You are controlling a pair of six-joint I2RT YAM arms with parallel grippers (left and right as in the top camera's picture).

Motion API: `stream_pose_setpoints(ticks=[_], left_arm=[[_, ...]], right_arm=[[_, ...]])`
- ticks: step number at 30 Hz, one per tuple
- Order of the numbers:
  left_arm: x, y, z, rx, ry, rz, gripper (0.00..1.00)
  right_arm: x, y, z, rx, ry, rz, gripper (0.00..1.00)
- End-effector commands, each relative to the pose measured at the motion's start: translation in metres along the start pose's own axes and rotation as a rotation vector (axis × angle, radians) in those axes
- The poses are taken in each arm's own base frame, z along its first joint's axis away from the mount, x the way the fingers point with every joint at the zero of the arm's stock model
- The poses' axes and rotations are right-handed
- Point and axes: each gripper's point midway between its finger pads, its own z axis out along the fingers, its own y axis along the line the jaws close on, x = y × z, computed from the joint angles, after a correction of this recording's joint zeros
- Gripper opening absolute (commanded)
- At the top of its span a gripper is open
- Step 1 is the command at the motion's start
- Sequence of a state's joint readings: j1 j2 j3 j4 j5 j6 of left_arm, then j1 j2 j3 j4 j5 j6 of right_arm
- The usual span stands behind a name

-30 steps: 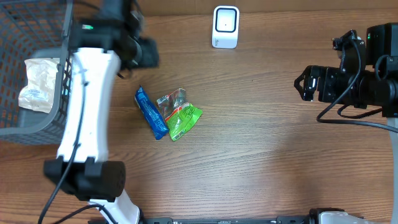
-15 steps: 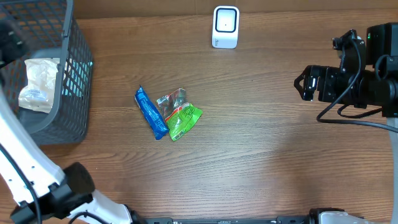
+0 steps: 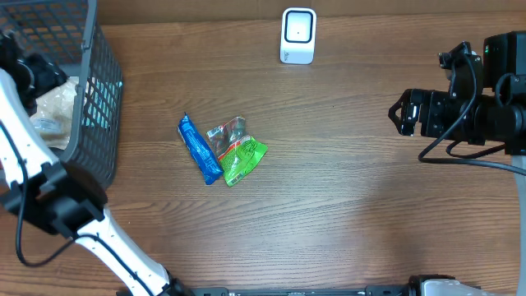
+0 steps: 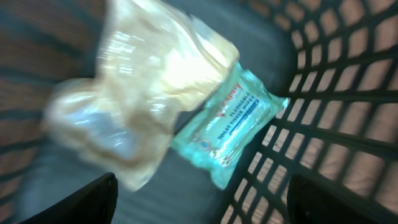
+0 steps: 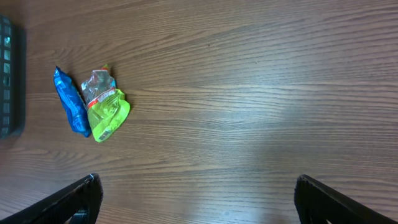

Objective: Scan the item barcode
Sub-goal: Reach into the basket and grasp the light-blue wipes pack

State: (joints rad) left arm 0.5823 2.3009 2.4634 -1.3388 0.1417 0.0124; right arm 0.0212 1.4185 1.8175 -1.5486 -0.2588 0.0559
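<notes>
In the basket (image 3: 99, 107) at far left, the left gripper (image 4: 205, 202) hangs with jaws apart, empty, over a cream packet (image 4: 130, 93) and a teal packet (image 4: 227, 134). The teal print is too blurred to read. Likely these two are still to be done. Mid-table: blue packet (image 3: 200, 149) touching green packet (image 3: 242, 156), apparently scanned. Scanner (image 3: 297, 35) beyond, no legible marking. Far right: right gripper (image 5: 199, 202) spread wide, empty.

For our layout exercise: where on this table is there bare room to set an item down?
Bare wood runs from the green pouch to the right gripper, below the scanner, and along the near edge. It is crowded where the blue bar touches the pouch, and inside the basket.
</notes>
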Motion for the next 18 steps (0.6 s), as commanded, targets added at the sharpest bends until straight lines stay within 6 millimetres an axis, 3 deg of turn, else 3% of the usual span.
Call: stream_pose_setpoints(ticks=[1, 8, 18], left_arm=[[0.009, -0.024, 0.035, 0.152, 0.056, 0.114, 0.77], [0.027, -0.030, 0.095, 0.164, 0.151, 0.145, 0.78], [0.059, -0.037, 0.151, 0.065, 0.283, 0.227, 0.83]], right_arm=[[0.000, 0.002, -0.001, -0.009, -0.002, 0.001, 0.99], [0.000, 0.002, -0.001, -0.009, -0.002, 0.001, 0.99], [0.000, 0.002, -0.001, -0.009, -0.001, 0.021, 0.99]])
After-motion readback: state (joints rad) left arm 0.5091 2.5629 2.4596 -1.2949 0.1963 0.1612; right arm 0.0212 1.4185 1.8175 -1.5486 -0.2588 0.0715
